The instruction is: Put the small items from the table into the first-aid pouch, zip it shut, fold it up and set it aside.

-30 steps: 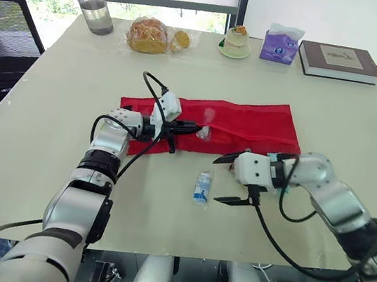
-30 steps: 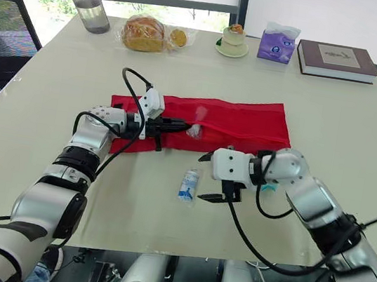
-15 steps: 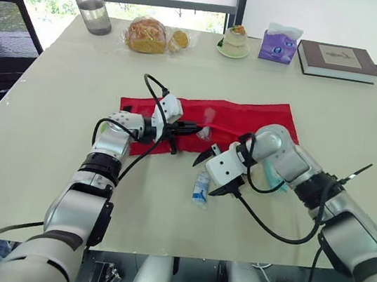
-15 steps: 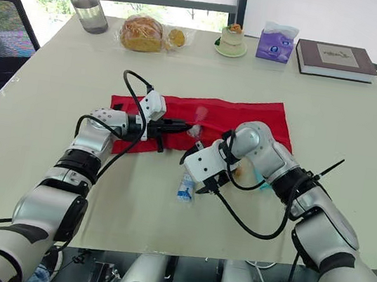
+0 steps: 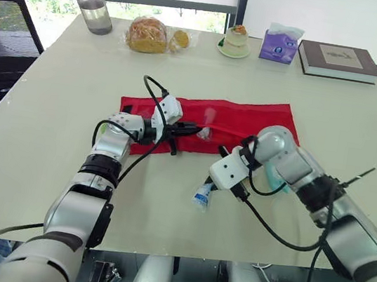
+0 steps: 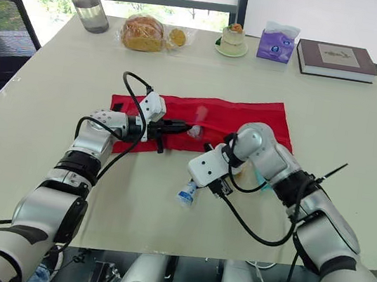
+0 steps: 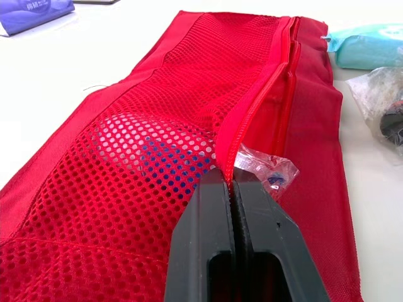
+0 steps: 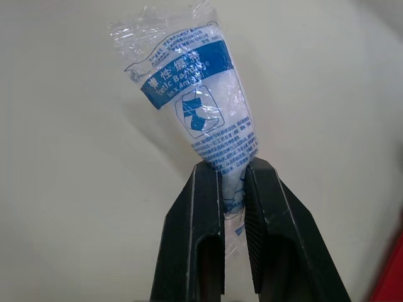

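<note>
Two pinches are in play, and each has its reason. Your left gripper [image 7: 233,179] is closed tight on the lip of the red first-aid pouch [image 5: 249,118], right on the zip line beside the mesh pocket [image 7: 145,151]. Held there, I judge, it lifts the edge and stops the pouch sliding when something is pushed in. The pouch lies flat in the middle of the table [image 5: 47,134], its long side running from 9 to 3 o'clock, unzipped and not yet folded. A small clear sachet [image 7: 267,171] sits at the opening, just beside that gripper's tip; you cannot tell whether it is inside the lip or only resting on it. Your right gripper [image 8: 232,168] has its fingers clamped on the narrow end of the wrapped bandage packet [image 8: 201,113], just off the pouch's near edge at 6 o'clock. The packet hangs tilted, and whether its far end is clear of the tabletop cannot be told. A teal packet [image 5: 268,176] waits by your right arm, near 5 o'clock of the pouch. You are early in the loading. The next move is likely to carry the bandage toward 12 o'clock, into the mouth your left gripper holds. The grip is on thin wrap alone, so expect it to swing or slip.
</note>
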